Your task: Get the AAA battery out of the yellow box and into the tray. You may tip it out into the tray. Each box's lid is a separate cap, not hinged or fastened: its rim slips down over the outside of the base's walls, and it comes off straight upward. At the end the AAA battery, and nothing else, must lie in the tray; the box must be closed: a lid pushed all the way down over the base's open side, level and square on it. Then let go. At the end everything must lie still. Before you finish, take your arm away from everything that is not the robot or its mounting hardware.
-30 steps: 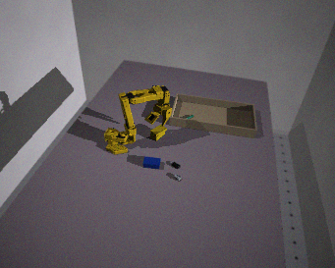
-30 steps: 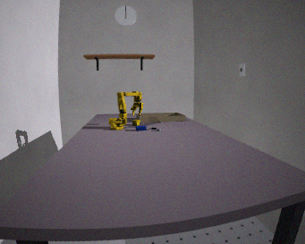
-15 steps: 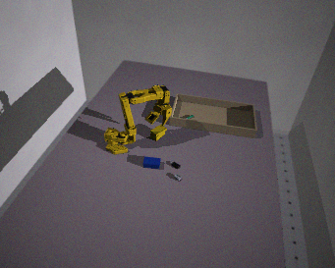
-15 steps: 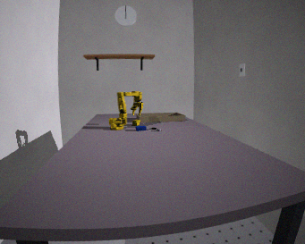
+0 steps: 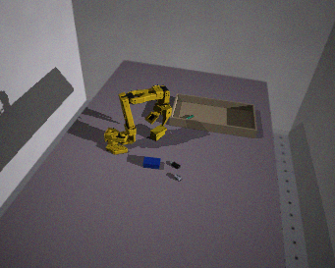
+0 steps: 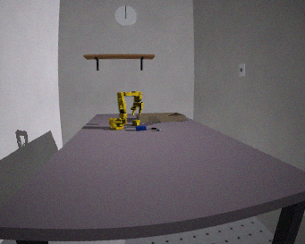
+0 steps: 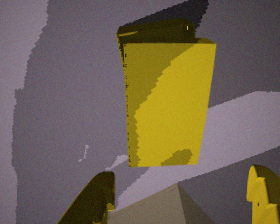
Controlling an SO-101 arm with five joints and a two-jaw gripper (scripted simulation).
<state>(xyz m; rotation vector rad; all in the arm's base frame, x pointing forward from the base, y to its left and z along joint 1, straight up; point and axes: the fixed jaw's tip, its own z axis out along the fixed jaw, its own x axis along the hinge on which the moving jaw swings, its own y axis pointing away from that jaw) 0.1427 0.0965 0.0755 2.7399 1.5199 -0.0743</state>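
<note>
A small green item [image 5: 190, 117], apparently the AAA battery, lies in the tray [image 5: 214, 128] [image 6: 170, 117] [image 7: 160, 206], near one end. The yellow box [image 5: 158, 133] [image 6: 136, 122] [image 7: 167, 105] stands outside on the worktop [image 5: 136, 212] [image 6: 159, 175] [image 7: 35, 125]. The end effector [image 5: 159, 121] [image 6: 137, 113] [image 7: 181, 173] hangs near it, partly open and holding nothing. Nearer the camera are a blue box [image 5: 151, 163] [image 6: 141, 128] and small black [image 5: 175, 165] and silvery items [image 5: 178, 178].
</note>
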